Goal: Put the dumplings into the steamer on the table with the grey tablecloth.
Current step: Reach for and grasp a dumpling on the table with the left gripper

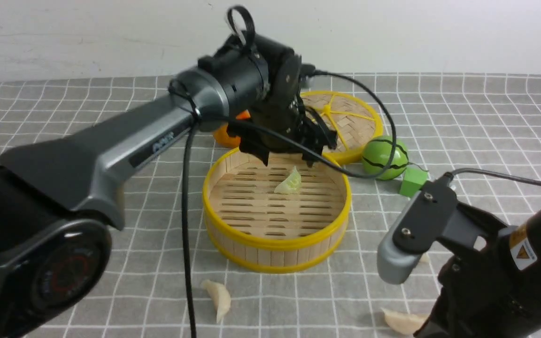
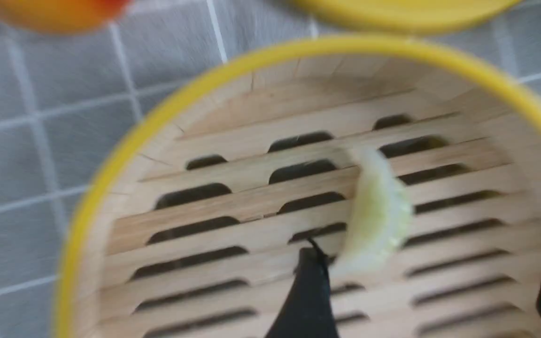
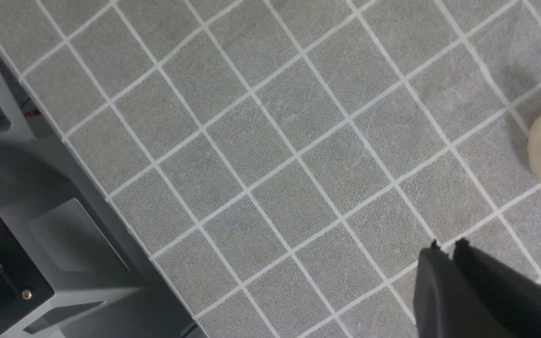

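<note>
Risk: green dumpling [image 1: 289, 182] catching a fingertip and getting flicked out of the steamer [image 1: 275, 244].
Left gripper [image 1: 288, 160], jaws apart, hangs at frame centre; the dumpling sits tilted on the slats just below, close beside one fingertip. Right gripper [image 3: 446, 246], jaws together, holds nothing at lower right.

Pale green dumpling [image 1: 289, 182] stands tilted inside yellow-rimmed steamer [image 1: 261, 256].
</note>
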{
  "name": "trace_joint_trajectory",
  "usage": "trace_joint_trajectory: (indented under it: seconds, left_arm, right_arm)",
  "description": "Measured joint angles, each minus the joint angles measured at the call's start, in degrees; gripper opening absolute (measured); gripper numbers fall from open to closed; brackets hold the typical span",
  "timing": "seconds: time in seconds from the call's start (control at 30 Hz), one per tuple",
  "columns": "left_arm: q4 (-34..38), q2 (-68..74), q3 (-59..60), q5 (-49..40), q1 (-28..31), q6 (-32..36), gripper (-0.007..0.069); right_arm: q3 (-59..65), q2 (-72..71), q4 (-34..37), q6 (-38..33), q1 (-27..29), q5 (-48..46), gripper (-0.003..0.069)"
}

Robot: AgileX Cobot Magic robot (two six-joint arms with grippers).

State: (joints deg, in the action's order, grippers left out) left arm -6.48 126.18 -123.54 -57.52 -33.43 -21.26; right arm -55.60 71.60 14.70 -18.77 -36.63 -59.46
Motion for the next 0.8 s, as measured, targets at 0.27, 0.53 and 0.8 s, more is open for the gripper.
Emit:
trace_joint_trajectory:
  seconds: [0.27,0.53,0.8]
  left_arm:
    - [-3.45,-19.46,1.80,-11.50,0.00,3.07,0.0536]
    - [-6.26,-35.34,20.32,-13.71,0.00,1.08,0.0479]
    - [-0.32,-38.52,51.33,-0.88,0.00,-7.69,0.0465]
  right_arm:
    - [0.00,0.00,0.00,0.00,0.00,0.00,0.0042]
    - [0.00,0.00,0.37,0.00,0.00,1.50,0.0052]
    - [0.00,0.00,1.09,0.00,0.00,1.96,0.0053]
